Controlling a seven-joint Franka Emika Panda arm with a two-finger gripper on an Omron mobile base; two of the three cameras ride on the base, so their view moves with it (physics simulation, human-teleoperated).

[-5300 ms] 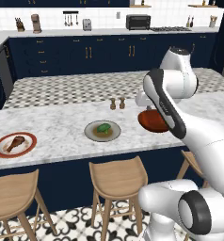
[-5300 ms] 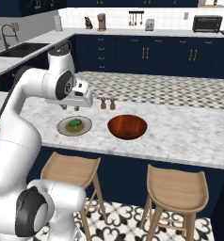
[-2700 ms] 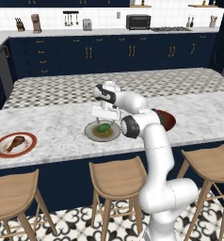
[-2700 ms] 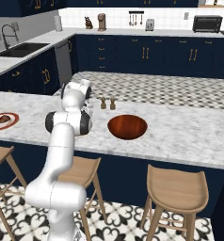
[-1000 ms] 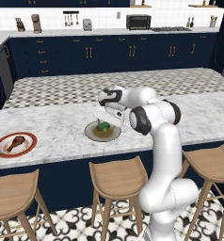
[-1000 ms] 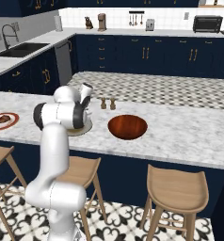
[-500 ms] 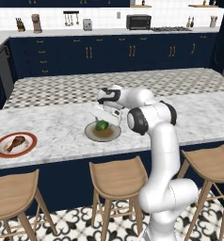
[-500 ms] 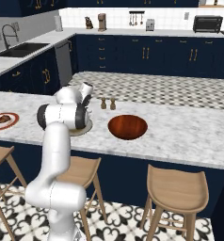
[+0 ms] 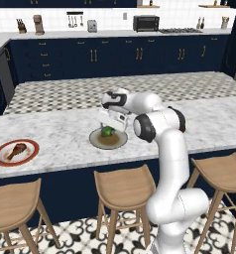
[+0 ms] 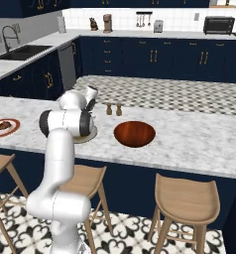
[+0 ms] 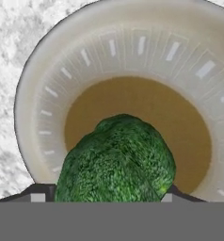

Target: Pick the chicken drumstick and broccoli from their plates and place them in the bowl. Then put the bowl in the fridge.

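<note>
One marble counter (image 9: pixel 65 141) carries, in descending size, the red-brown bowl (image 10: pixel 134 134) to the robot's right, a grey plate (image 9: pixel 108 139) with an olive centre at mid-counter, a red-rimmed plate (image 9: pixel 16 152) bearing the chicken drumstick (image 9: pixel 18 150) well off to the left, and the broccoli (image 9: pixel 107 131) on the grey plate. One end effector (image 9: pixel 107 130) hangs directly over the floret, which in the hand view sits squarely between the two dark tips (image 11: pixel 37 194), lumpy with no marked long axis. Jaws apart, flanking the broccoli; whether they touch it I cannot tell.
</note>
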